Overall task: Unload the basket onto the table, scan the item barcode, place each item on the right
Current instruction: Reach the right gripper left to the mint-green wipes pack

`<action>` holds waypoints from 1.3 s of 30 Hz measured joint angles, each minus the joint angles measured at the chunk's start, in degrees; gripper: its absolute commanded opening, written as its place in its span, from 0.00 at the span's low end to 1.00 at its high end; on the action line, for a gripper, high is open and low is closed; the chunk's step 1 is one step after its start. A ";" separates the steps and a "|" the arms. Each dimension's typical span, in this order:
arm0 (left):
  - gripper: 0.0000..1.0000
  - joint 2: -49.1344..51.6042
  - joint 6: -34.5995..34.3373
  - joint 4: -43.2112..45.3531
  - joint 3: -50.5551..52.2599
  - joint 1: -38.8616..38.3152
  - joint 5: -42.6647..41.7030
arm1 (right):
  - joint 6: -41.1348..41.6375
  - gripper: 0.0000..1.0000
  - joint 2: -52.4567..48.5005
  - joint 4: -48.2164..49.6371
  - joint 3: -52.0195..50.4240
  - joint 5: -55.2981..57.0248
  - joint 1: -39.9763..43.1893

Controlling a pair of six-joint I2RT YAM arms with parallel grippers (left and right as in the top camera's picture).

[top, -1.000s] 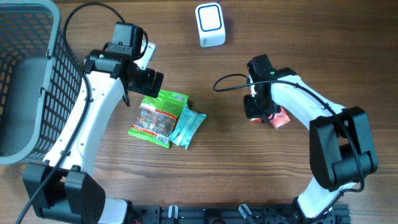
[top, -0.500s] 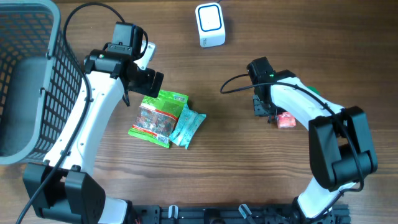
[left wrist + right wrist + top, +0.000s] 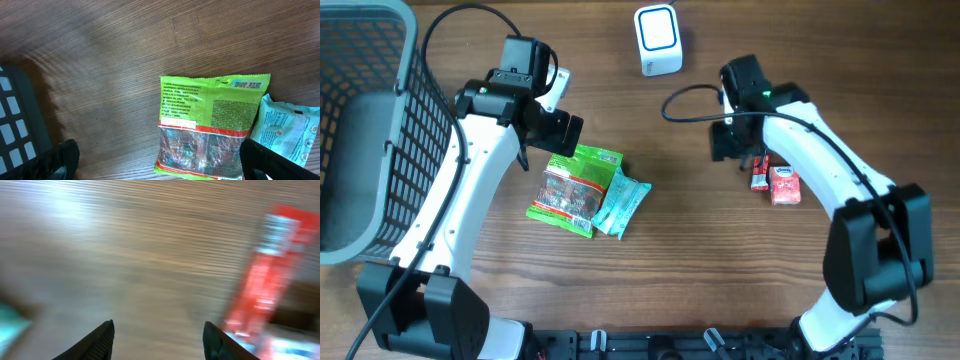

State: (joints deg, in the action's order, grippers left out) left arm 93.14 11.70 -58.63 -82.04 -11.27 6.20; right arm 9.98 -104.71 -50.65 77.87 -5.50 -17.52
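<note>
On the far edge of the table: a white barcode scanner (image 3: 658, 40) stands alone on the wooden table (image 3: 720, 290).
Red packet (image 3: 782, 186): lies flat on the right side, nearer than the scanner and well apart from it. Nothing grips it. The right wrist view shows it blurred, to the right of the fingers.
Right gripper (image 3: 740, 155): released, just beside the packet's far left corner. Its jaws are parted, with only bare wood between them.
Left gripper (image 3: 563, 130): released, jaws spread wide and holding nothing, poised over the far end of the green bag.
Green snack bag (image 3: 575, 188): lies flat at centre left, its small print facing up.
Teal pouch (image 3: 623, 203): lies flat against the green bag's right edge.
Grey mesh basket (image 3: 380, 120): sits at the far left edge of the table.
</note>
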 measured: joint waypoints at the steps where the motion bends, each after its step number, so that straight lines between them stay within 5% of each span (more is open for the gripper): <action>1: 1.00 0.00 0.00 0.00 0.00 0.02 0.00 | 0.26 0.60 0.42 0.20 0.02 -4.68 -0.02; 5: 1.00 0.00 -0.02 0.00 0.00 0.00 0.00 | 6.56 0.59 0.57 1.70 -1.25 -15.69 -1.77; 14: 1.00 0.00 -0.02 0.00 0.00 0.00 0.00 | 23.34 0.54 0.57 17.59 -12.96 -20.61 -14.73; 21: 1.00 0.00 -0.02 0.00 0.00 0.00 0.00 | 37.70 0.28 0.57 32.81 -20.68 -13.75 -24.61; 23: 1.00 0.00 -0.02 0.00 0.00 0.02 0.00 | 39.74 0.10 0.57 33.57 -21.18 -11.37 -25.92; 25: 1.00 0.00 0.00 0.02 0.00 0.00 0.00 | 41.03 0.04 0.59 34.05 -21.16 -9.86 -26.29; 31: 1.00 0.00 -0.02 0.00 0.00 0.02 0.00 | 39.60 0.04 1.38 32.11 -21.11 -7.48 -24.35; 39: 1.00 0.00 0.00 0.00 0.00 0.00 0.00 | 23.76 0.04 4.50 23.61 -21.16 -5.16 -11.04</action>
State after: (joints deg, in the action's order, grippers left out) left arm 93.14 11.70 -58.63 -82.04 -11.27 6.20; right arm 33.74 -100.20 -27.05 56.71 -10.66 -28.56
